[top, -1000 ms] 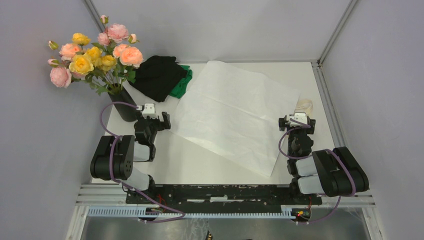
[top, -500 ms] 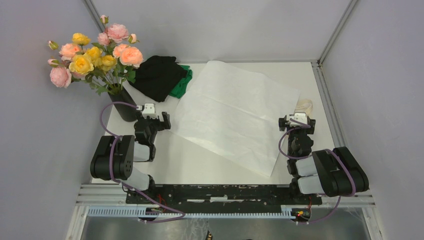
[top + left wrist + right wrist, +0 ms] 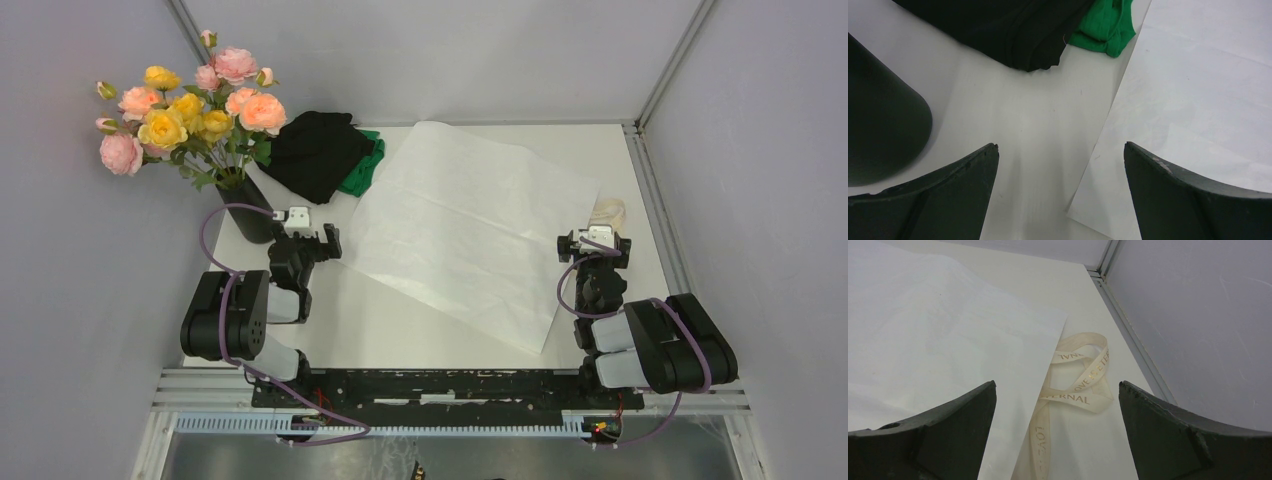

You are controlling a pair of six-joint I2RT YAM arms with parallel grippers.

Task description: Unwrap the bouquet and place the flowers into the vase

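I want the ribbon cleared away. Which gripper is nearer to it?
Right. The right gripper sits just short of the ribbon; the left gripper is across the paper, beside the vase.

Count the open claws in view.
2: the left claw hangs between the vase and paper sheet; the right claw by the ribbon at the sheet's edge. Neither hidden.

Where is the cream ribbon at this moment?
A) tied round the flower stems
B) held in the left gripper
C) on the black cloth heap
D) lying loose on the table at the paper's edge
D: the ribbon lies in loose loops on the table, right beside the edge of the white paper sheet.
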